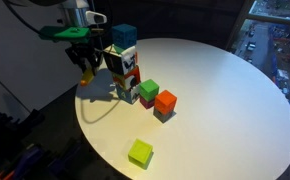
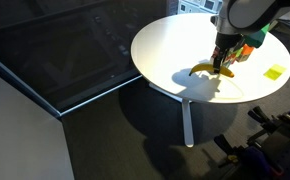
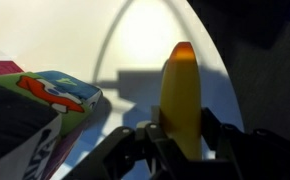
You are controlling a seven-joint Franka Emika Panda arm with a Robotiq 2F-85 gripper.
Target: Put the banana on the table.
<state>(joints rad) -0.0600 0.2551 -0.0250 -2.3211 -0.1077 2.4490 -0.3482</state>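
As the end effector (image 3: 182,142) grips the banana (image 3: 180,95), both hang over the table (image 1: 225,90); blocks (image 1: 125,65) nearby.

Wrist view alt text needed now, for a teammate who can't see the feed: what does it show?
The pincer grips the banana at bottom centre, and the banana's orange-tinged tip points up the frame over the white table. A colourful printed block fills the left edge, and dark shadows cross the tabletop behind the banana.
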